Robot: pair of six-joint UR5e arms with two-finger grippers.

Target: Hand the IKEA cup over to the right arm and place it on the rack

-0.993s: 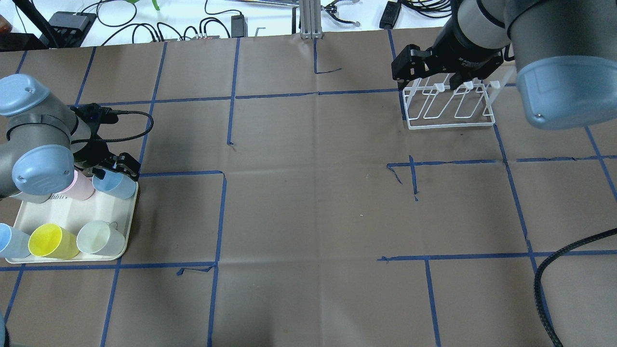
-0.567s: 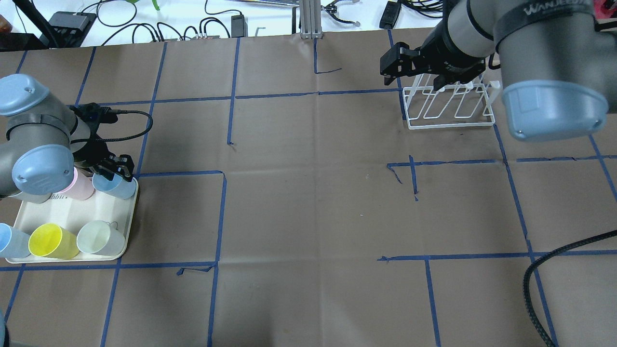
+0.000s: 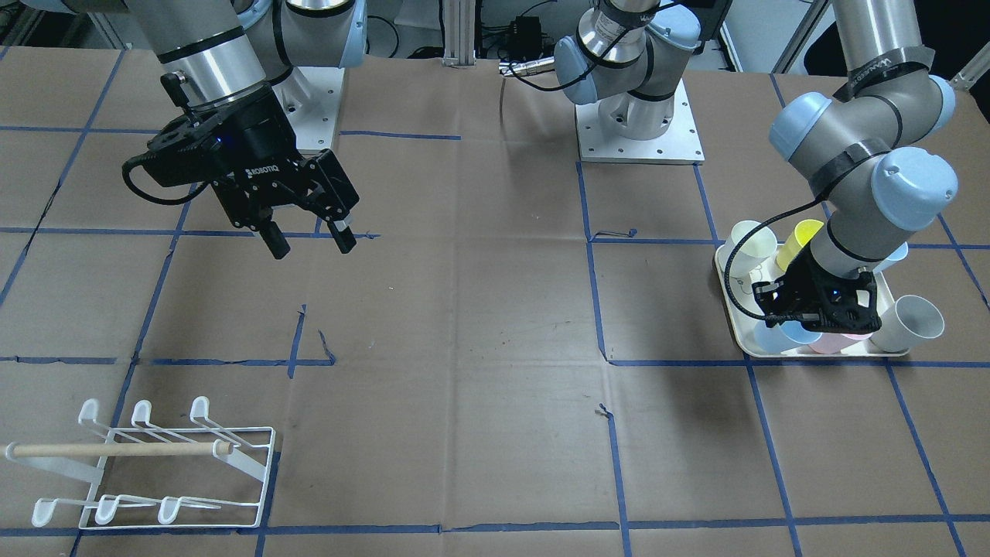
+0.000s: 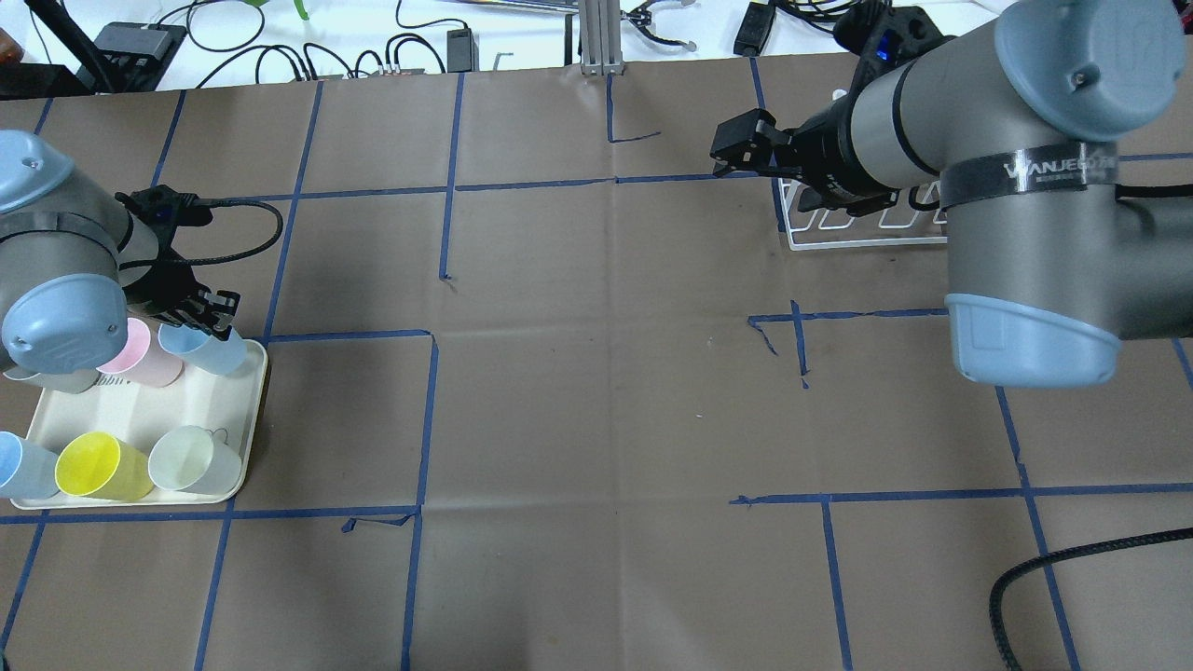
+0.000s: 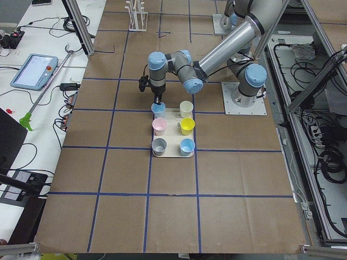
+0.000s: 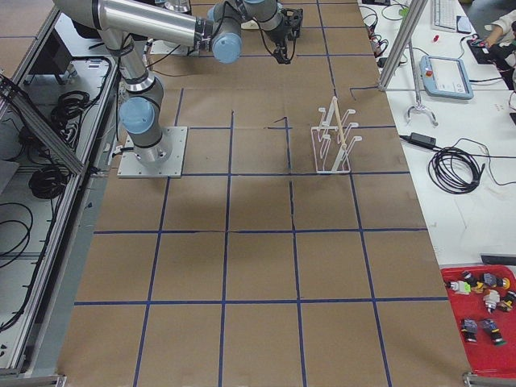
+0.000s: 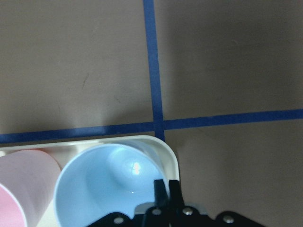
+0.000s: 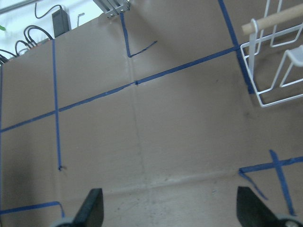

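A light blue cup (image 4: 207, 349) stands at the far right corner of the cream tray (image 4: 253, 419). My left gripper (image 4: 200, 312) is shut on its rim. The left wrist view shows the two fingers pinched on the cup's (image 7: 109, 184) wall, with the gripper (image 7: 166, 189) at the rim. The cup also shows in the front view (image 3: 781, 337), below the left gripper (image 3: 812, 309). My right gripper (image 3: 313, 247) hangs open and empty above the table, left of the white wire rack (image 4: 871, 233). The rack (image 3: 155, 464) holds no cup.
The tray also holds a pink cup (image 4: 149, 349), a yellow cup (image 4: 98, 466), a pale cup (image 4: 191, 461), another blue cup (image 4: 19, 466) and a grey cup (image 4: 56, 380) partly under the left arm. A black cable (image 4: 1053, 568) lies at the near right.
The right arm has swung left, its gripper still open. The left gripper has closed on the blue cup's rim and shifted slightly left with it.
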